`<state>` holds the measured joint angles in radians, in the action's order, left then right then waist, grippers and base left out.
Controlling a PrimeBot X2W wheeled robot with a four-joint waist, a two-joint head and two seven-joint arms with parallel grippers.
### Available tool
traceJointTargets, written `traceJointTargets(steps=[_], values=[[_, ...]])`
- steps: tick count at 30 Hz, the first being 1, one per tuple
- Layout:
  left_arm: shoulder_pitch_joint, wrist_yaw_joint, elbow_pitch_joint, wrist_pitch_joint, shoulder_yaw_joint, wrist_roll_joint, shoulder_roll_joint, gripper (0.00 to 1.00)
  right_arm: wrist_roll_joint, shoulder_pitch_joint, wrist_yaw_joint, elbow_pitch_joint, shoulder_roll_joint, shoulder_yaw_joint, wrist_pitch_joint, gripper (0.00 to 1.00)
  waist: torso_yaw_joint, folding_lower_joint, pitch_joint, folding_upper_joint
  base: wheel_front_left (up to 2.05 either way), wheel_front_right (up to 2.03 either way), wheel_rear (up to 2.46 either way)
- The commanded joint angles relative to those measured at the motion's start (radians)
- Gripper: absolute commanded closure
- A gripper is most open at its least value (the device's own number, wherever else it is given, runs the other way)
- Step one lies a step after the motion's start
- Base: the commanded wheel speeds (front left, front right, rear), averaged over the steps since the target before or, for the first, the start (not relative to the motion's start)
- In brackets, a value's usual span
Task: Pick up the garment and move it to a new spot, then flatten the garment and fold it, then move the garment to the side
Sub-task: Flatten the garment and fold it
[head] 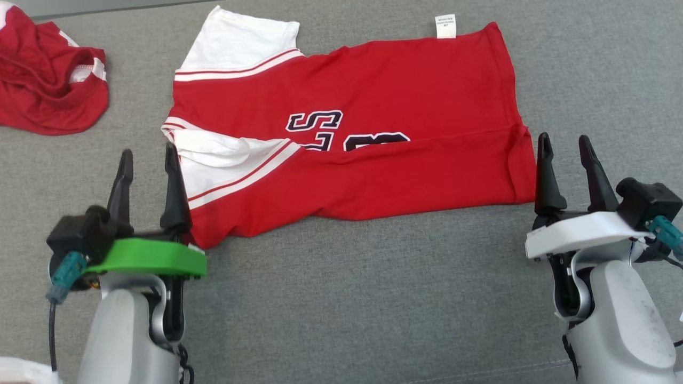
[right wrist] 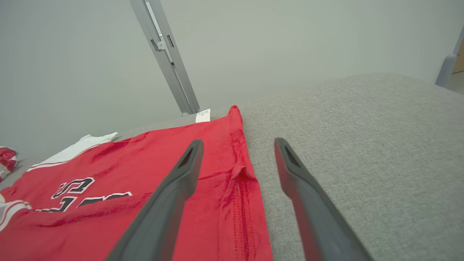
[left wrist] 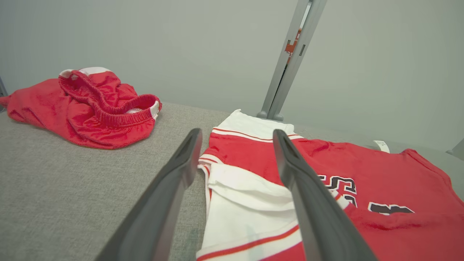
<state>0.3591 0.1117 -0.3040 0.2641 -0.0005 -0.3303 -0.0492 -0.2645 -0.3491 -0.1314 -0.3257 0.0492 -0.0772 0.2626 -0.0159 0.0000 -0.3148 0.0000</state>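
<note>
Here, jersey [head: 347, 133]: one, red with white sleeves, lying flat on the grey padded surface [head: 347, 298].
Jersey fold: its near long edge is turned up over the front, and this flap covers the lower part of the black lettering.
Sleeves: two, both at the jersey's left end, each white with red stripes; the nearer one is folded inward onto the body.
Tag [head: 446, 25]: one, white, sticking out past the jersey's far edge near its right end.
Left gripper [head: 149, 151]: one, at the jersey's near left corner; jaws spread wide and holding nothing. Its inner finger lies over the edge of the nearer sleeve and its outer finger over the surface beside the jersey; it does not touch the cloth.
Right gripper [head: 564, 138]: one, just beside the jersey's right hem at the near corner; jaws spread wide, nothing between them.
Crumpled red garment [head: 48, 80]: one, bunched, with a white inner band showing, well apart from the jersey beyond its far left end.
Metal post [left wrist: 290, 58]: one, grey, rising behind the jersey's far edge.
</note>
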Motion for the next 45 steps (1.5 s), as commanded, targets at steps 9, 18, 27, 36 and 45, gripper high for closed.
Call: traceJointTargets(steps=[9, 18, 27, 36, 45], values=[[-0.172, 0.003, -0.072, -0.179, -0.017, -0.095, -0.005, 0.0, 0.071, 0.11, 0.001, -0.004, 0.003, 0.011, 0.003, 0.0, 0.03, 0.0, 0.099, 0.0, 0.0, 0.0, 0.0], [-0.152, -0.045, -0.094, -0.32, -0.029, -0.218, -0.003, 0.0, 0.067, 0.083, 0.001, -0.042, 0.003, 0.041, -0.011, 0.0, 0.011, 0.0, 0.079, 0.0, 0.0, 0.0, 0.0], [-0.123, -0.077, -0.129, -0.323, -0.081, -0.364, -0.002, 0.66, 0.097, 0.046, 0.001, -0.1, 0.002, 0.017, -0.033, 0.0, -0.001, 0.0, 0.047, 0.0, 0.0, 0.0, 0.0], [-0.118, -0.075, -0.074, -0.249, -0.094, -0.351, -0.006, 1.0, 0.129, -0.006, 0.001, -0.218, 0.002, -0.026, -0.108, 0.0, 0.023, 0.0, 0.036, 0.0, 0.0, 0.0, 0.0], [-0.143, -0.079, -0.024, -0.222, -0.106, -0.335, -0.01, 1.0, 0.122, -0.043, 0.001, -0.325, 0.002, 0.007, -0.166, 0.1, 0.049, 0.0, 0.046, 0.0, 0.0, 0.0, 0.0]])
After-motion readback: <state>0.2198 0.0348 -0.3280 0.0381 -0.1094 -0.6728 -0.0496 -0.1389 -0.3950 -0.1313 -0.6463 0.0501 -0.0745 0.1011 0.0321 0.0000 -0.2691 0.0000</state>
